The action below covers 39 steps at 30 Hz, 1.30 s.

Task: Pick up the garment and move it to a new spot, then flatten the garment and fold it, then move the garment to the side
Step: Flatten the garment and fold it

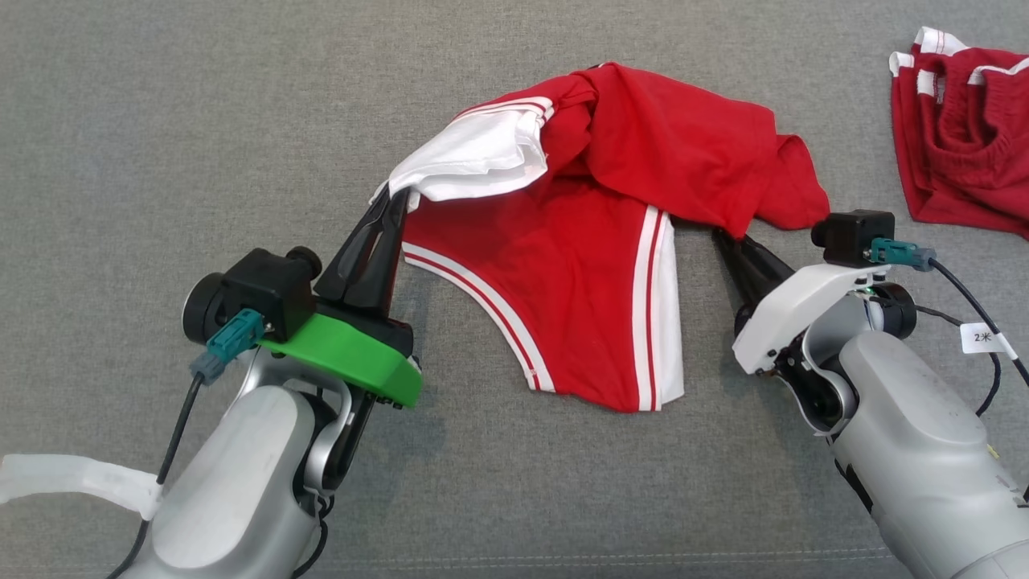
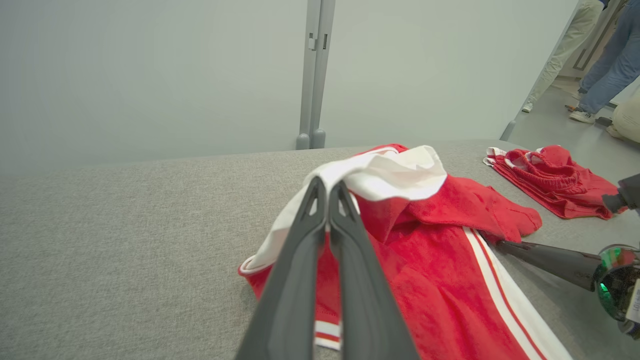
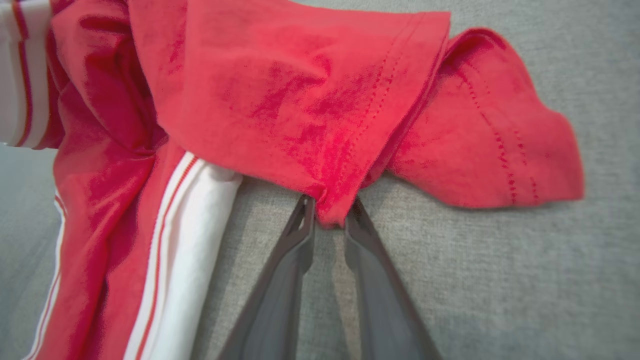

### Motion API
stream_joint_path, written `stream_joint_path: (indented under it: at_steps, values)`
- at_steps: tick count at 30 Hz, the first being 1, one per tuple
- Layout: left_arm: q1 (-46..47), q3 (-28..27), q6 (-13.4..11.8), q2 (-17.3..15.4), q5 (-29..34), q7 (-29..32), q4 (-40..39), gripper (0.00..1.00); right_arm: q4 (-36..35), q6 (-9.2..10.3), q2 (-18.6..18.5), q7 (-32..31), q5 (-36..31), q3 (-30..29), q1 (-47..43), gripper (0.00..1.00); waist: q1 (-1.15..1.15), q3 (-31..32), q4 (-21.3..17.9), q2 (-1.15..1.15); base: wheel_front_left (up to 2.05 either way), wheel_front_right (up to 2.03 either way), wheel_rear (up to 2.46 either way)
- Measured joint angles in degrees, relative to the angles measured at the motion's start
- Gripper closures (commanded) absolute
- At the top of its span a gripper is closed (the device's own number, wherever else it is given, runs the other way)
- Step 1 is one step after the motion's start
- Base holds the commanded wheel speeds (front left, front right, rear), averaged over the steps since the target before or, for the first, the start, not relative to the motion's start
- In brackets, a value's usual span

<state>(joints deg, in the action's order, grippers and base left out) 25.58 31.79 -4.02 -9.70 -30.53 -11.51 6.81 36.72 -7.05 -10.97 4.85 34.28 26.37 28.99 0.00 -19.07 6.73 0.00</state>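
A red garment with white panels and white stripes is seen crumpled near the middle of a grey fabric surface, its lower part spread flat towards the robot and its upper part bunched and folded over itself. The left gripper is found at the garment's left edge, its two dark fingers pressed together on a white flap, which is raised off the surface and draped over the fingertips. In the left wrist view the same gripper is shown with no gap between its tips and the white cloth gathered just above them. The right gripper is placed at the garment's right side, under a red fold that hangs over its tips. In the right wrist view its fingers are brought close about a stitched red hem corner — the cloth is pinched between the tips, with only a narrow gap left lower down. A second red garment is seen lying well apart at the far right of the surface. Beyond the surface a pale partition is seen — and to its right the legs of standing persons.
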Motion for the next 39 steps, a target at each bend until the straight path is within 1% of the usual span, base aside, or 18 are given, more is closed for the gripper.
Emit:
stream_joint_path:
  at_steps: [1, 2, 5, 9, 13, 17, 21, 22, 23, 24, 27, 30, 33, 36, 39]
  values:
    - [-0.1, 0.0, 0.0, -0.2, 0.0, -0.2, -0.1, 1.00, 0.0, 0.00, 0.0, 0.3, 0.0, 0.2, 0.2, 0.86, 0.00, 0.0, 0.0, 0.00, 0.00, 0.00, 0.00]
    - [-0.3, -0.2, 0.0, -0.3, 0.0, -0.2, -0.1, 1.00, -0.1, 0.00, 0.0, 0.8, 0.0, 0.3, 0.4, 1.00, 0.00, -0.1, -0.1, 0.00, 0.00, 0.00, 0.00]
    - [-1.0, -0.6, 0.0, -0.3, 0.0, -0.7, -0.2, 1.00, -0.7, 0.00, -0.1, 2.4, 0.0, 0.8, 1.1, 1.00, 0.00, -0.1, -0.3, 0.00, 0.00, 0.00, 0.00]
    - [-1.6, -3.0, -0.1, -1.0, 0.0, -1.3, -0.5, 1.00, -3.5, 0.00, -0.2, 5.6, 0.2, 0.8, 1.6, 1.00, 0.00, 0.5, -0.9, 0.00, 0.00, 0.00, 0.00]
    - [-1.8, -6.3, -0.7, -2.6, 0.2, -2.3, -2.4, 1.00, -8.7, -0.01, -0.5, 8.3, 2.9, -1.0, 2.6, 1.00, 0.00, 1.5, -1.8, 0.00, 0.00, 0.00, 0.00]
    - [-1.8, -10.1, -0.9, -4.3, 0.6, -2.7, -5.8, 1.00, -14.5, 0.00, -2.9, 9.2, 4.5, -3.2, 4.3, 1.00, 0.00, 3.0, -2.9, 0.00, 0.00, 0.00, 0.00]
    - [-1.7, -14.2, -1.3, -5.4, 1.0, -2.9, -10.6, 1.00, -21.4, 0.00, -4.8, 9.5, 7.2, -5.3, 4.5, 1.00, 0.00, 5.0, -4.1, 0.00, 0.00, 0.00, 0.00]
    - [-1.5, -17.0, -1.4, -6.9, 1.1, -3.0, -15.1, 1.00, -26.9, 0.00, -5.8, 9.6, 8.8, -5.8, 4.4, 1.00, 0.00, 6.7, -5.0, 0.00, 0.00, 0.00, 0.00]
    - [-1.5, -17.6, -1.4, -7.4, 1.2, -3.0, -16.6, 1.00, -28.9, 0.00, -6.4, 9.6, 9.3, -5.7, 4.3, 1.00, 0.00, 7.4, -5.3, 0.00, 0.00, 0.00, 0.00]
    - [-1.6, -18.7, -1.4, -8.1, 1.1, -3.1, -19.7, 1.00, -33.0, 0.00, -7.3, 9.6, 11.4, -5.2, 3.3, 1.00, 0.00, 8.6, -6.0, 0.00, 0.00, 0.00, 0.00]
    - [-3.2, -20.1, -1.4, -9.5, 1.1, -3.2, -24.5, 1.00, -38.5, 0.00, -8.8, 9.5, 14.8, -3.8, 0.1, 1.00, 0.00, 10.6, -7.1, 0.00, 0.00, 0.00, 0.00]
    - [-6.6, -21.0, -1.5, -10.1, 0.4, -3.2, -29.6, 1.00, -45.0, 0.00, -9.8, 8.7, 19.4, -4.0, -3.6, 1.00, 0.00, 12.5, -8.4, 0.00, 0.00, 0.00, 0.00]
    - [-8.5, -20.7, -1.6, -10.5, -0.6, -1.7, -34.2, 1.00, -50.4, -0.01, -11.4, 7.4, 23.6, -6.6, -5.6, 1.00, 0.00, 13.9, -9.8, 0.00, 0.00, 0.00, 0.00]
    - [-8.6, -19.0, -1.6, -10.5, -2.1, 1.5, -36.3, 1.00, -50.1, 0.00, -14.3, 3.7, 24.4, -7.9, -7.3, 1.00, 0.00, 14.7, -10.8, 0.00, 0.00, 0.00, 0.00]
    - [-8.6, -16.4, -1.5, -9.8, -6.0, 5.2, -34.1, 1.00, -45.7, 0.11, -14.4, -1.4, 27.9, -6.3, -8.1, 1.00, 0.00, 14.5, -11.0, 0.00, 0.00, 0.00, 0.00]
